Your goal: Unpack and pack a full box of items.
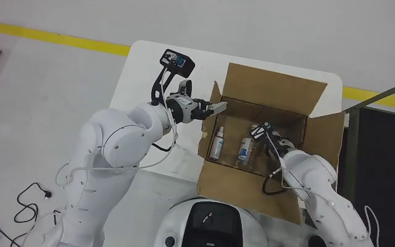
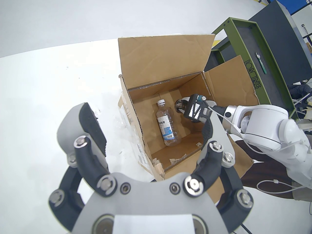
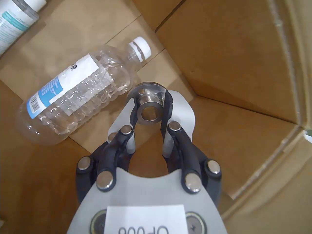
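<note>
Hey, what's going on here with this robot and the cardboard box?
The robot is working at an open cardboard box on a white table. Its right gripper is down inside the box, jaws shut on a small metal flanged part. A clear plastic bottle and a spray bottle lie on the box floor. The left gripper is at the box's side wall, jaws open and empty.

The box (image 1: 271, 89) is plain brown cardboard on a white table (image 1: 148, 80), with a yellow stripe (image 1: 62, 38) across the pale grey floor (image 1: 247, 25). Inside, the clear bottle (image 3: 73, 91) has a white cap and a white-and-blue label, the spray bottle (image 3: 14, 18) is white with a teal label, and the metal part (image 3: 147, 98) is shiny silver.
</note>
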